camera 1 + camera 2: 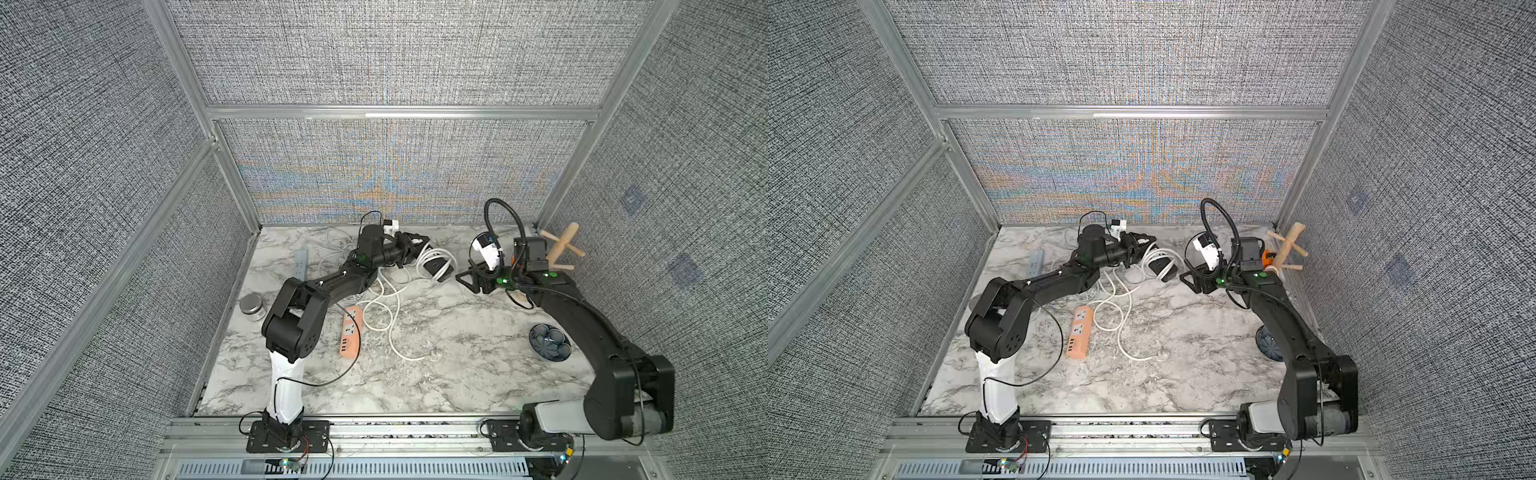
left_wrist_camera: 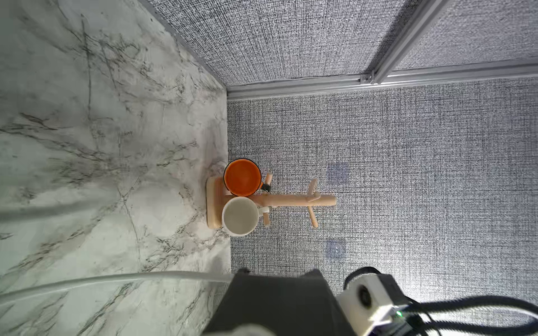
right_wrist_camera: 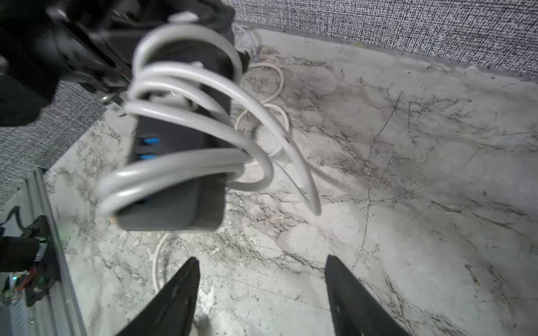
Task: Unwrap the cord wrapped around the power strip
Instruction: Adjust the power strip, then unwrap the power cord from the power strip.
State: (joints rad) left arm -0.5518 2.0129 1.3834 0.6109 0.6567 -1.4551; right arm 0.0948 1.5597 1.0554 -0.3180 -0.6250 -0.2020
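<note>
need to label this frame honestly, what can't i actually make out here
Where the cord runs after its wraps: the loose loops pass under the left arm in both top views.
Hold of the left gripper on the power strip: blurred in the right wrist view.
The blue bowl: partly behind the right arm in a top view.

1. White, grey-veined marble-look tabletop (image 1: 457, 374): smooth, faint sheen.
2. Black plastic power strip (image 3: 166, 209): matt casing.
3. Thick white cord (image 3: 180, 168): smooth, slightly glossy sheath.
4. Grey woven cloth wall panels (image 1: 374, 62): coarse, matt.
5. Silver metal frame rails (image 1: 399, 112): satin finish.
6. Pale wooden mug tree (image 2: 291, 200): bare, matt.
7. Round orange mug (image 2: 241, 177): glossy inside.
</note>
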